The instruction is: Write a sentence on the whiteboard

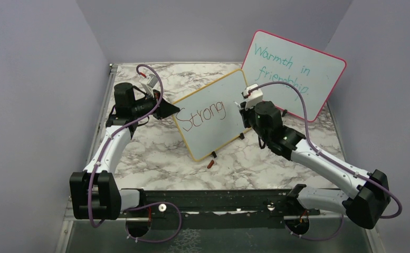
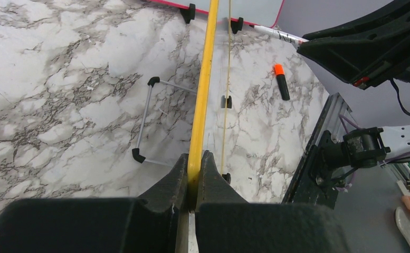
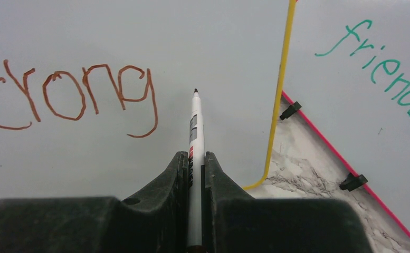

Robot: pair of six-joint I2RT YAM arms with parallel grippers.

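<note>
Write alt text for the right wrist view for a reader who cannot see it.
The right pincer grips a white marker, tip pointing at the yellow-framed whiteboard just right of red-brown handwriting. A pink-framed board with teal writing stands behind.

- You face plain lavender-grey walls (image 1: 34,79) on the left, back and right;
- your tabletop (image 1: 155,158) is white marble-patterned with grey veins, evenly lit
</note>
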